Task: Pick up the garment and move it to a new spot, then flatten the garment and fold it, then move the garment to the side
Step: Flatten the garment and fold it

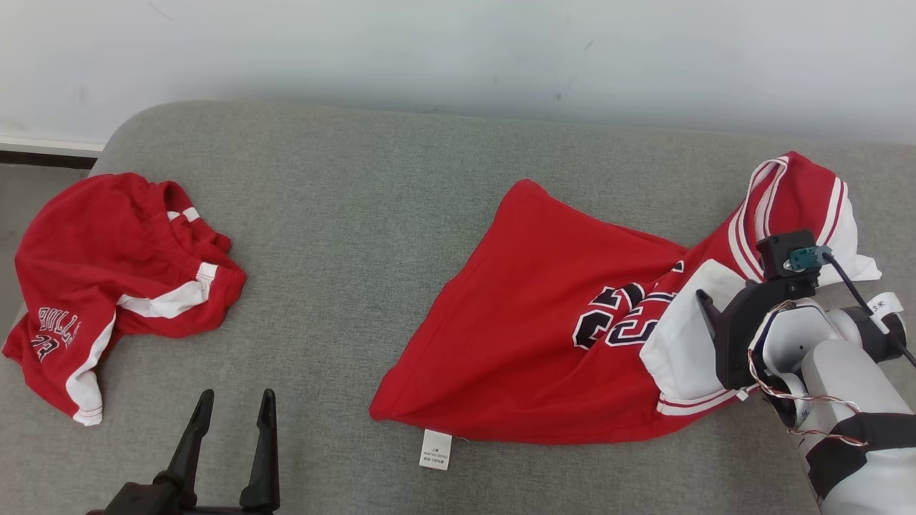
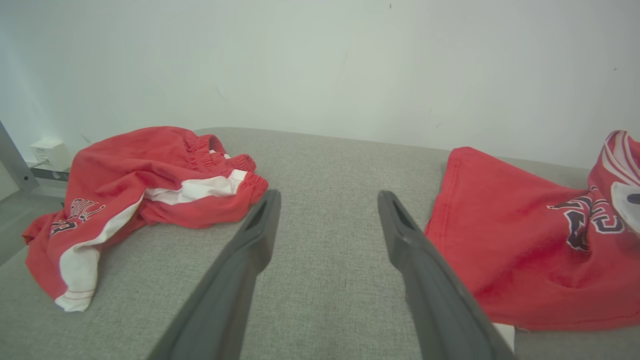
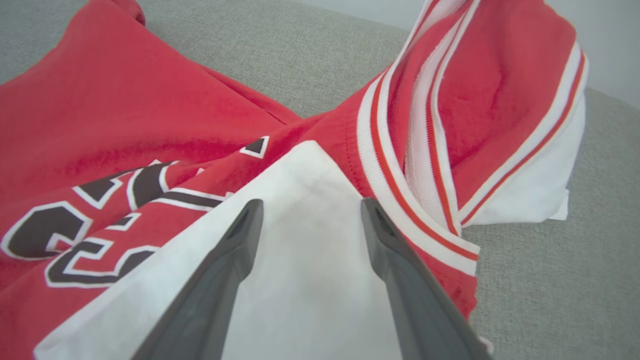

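Right jaws are hanging nearest the lens in the right wrist view, spread wide and gripping nothing. Both tips are pointing at the white sleeve (image 3: 300, 235) of the red jersey (image 3: 100, 100). Whether the tips are touching the cloth, I am not able to tell. The right arm (image 1: 837, 372) is reaching in from the near right.

The jersey is lying rumpled on the right half of the grey cushion (image 1: 358, 250). One hem corner is pointing toward the wall (image 1: 429, 50), the numbers are bunching in folds at the middle, and the striped collar end (image 1: 794, 193) is twisting up at the far right. A care label (image 1: 436, 449) is sticking out from the near edge onto the cushion.

I am reading this step as the first pick-up. For a sound grip the right jaws are wanting a thick bite: the sleeve where it is meeting the striped trim, several layers together. The loose single flap is likely sliding out. Coming down until one tip is pressing into the cushion, then closing, then lifting straight up should be keeping the cloth from dragging.

Left jaws are hovering low at the near left, likewise spread and empty. They are sitting over bare cushion between the jersey and the red shorts (image 1: 107, 265), apart from both. The hem corner by the label is looking like their natural hold for spreading. The shorts are lying heaped at the cushion's left edge and are best left alone.
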